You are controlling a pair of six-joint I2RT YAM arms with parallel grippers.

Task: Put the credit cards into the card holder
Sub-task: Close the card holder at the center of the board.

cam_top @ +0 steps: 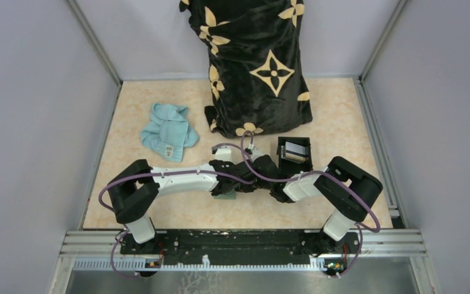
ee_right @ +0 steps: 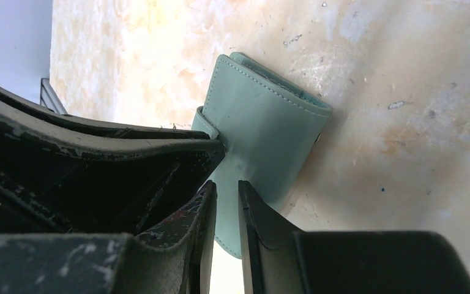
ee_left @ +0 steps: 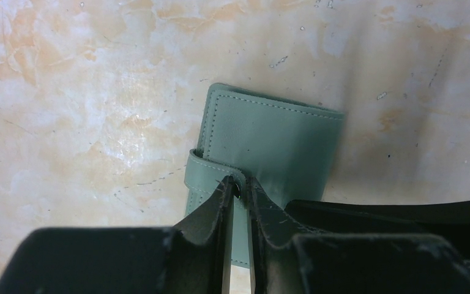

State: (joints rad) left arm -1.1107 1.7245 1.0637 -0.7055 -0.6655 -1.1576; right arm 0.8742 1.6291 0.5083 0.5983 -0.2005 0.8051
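Note:
The sage-green card holder point(ee_left: 269, 135) lies closed on the table, with its strap wrapped over one edge. It also shows in the right wrist view point(ee_right: 263, 122), and a corner of it shows under the arms in the top view point(cam_top: 223, 195). My left gripper point(ee_left: 238, 184) is shut on the strap. My right gripper point(ee_right: 226, 190) hovers just over the holder's near part, its jaws a narrow slit apart with nothing between them. Pale silvery credit cards point(cam_top: 294, 149) stand in a black box point(cam_top: 306, 160) just right of the grippers. Both grippers meet mid-table, the left one point(cam_top: 235, 185) beside the right one point(cam_top: 252, 182).
A light blue cloth point(cam_top: 168, 131) lies at the back left. A black blanket with tan flower shapes point(cam_top: 257, 67) hangs over something tall at the back centre. Grey walls close in both sides.

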